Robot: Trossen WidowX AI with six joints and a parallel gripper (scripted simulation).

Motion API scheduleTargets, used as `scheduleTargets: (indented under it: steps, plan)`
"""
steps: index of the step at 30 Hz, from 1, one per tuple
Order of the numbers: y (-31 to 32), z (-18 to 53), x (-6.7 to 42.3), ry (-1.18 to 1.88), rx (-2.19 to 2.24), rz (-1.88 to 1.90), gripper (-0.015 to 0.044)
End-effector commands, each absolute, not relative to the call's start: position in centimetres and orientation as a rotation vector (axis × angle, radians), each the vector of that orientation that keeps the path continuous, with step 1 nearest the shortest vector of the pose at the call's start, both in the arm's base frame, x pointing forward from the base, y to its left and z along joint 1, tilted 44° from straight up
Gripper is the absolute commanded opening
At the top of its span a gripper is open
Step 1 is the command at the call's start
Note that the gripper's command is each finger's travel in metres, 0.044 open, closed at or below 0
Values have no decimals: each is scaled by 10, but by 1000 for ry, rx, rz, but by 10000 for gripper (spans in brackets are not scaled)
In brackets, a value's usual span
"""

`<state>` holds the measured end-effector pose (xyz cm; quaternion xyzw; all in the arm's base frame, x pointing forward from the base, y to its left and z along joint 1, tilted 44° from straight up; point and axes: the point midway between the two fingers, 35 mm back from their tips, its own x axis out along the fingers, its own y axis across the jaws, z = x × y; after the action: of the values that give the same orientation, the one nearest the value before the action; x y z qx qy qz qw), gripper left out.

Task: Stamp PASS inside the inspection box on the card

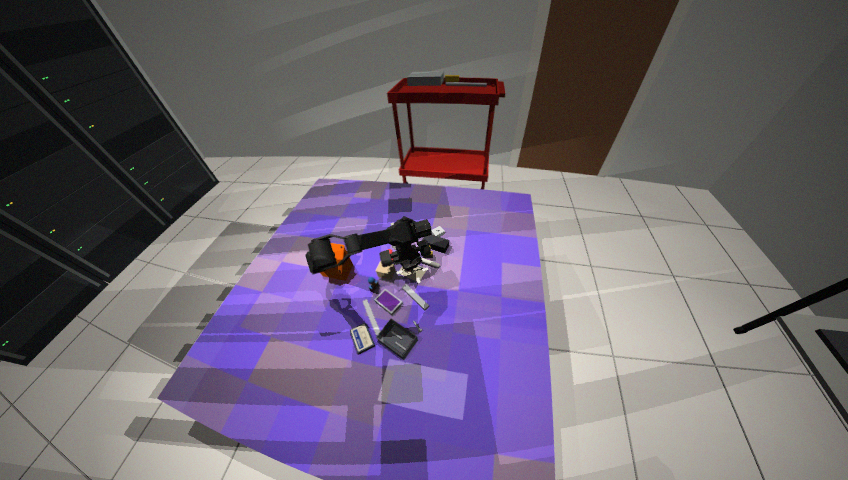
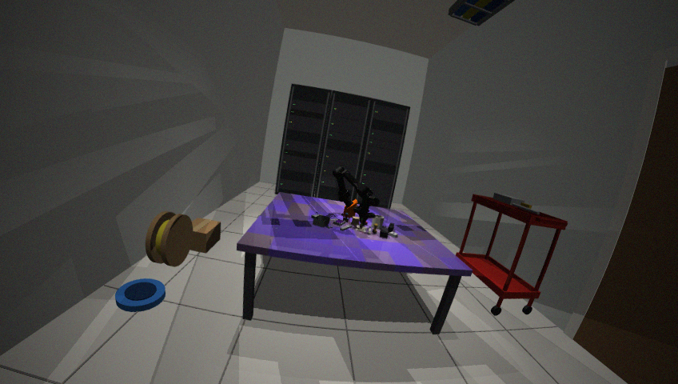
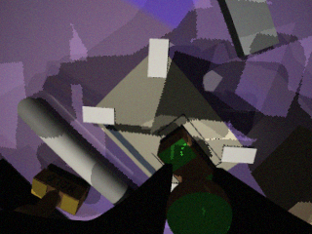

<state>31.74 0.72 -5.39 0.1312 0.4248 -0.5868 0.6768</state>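
Observation:
My gripper (image 3: 191, 174) (image 1: 410, 260) (image 2: 363, 219) is shut on the PASS stamp (image 3: 198, 216), which has a green round knob, a brown handle and a green-marked base (image 3: 177, 151). The stamp's base is low over the cream card (image 3: 131, 100) (image 1: 385, 271), close to a thin dark box outline; I cannot tell if it touches. White tape pieces (image 3: 158, 58) hold the card's corners. The purple ink pad (image 1: 387, 301) lies on the table nearer the front, apart from the gripper.
A white cylinder (image 3: 72, 150) and a yellow block (image 3: 58, 190) lie left of the card. A grey bar (image 3: 244, 0) (image 1: 414, 296), a black tray (image 1: 397, 339), a small blue-topped stamp (image 1: 373, 281) and dark boxes (image 1: 437, 242) crowd the purple table (image 2: 333, 252). A red cart (image 2: 513, 238) stands beside it.

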Motion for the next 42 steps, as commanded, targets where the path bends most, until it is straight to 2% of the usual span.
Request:
scheduleTargets:
  steps: [1, 42]
  plan:
    - [4, -56, 316, 955, 286, -1319, 0]
    - [-2, -62, 316, 954, 285, -1320, 0]
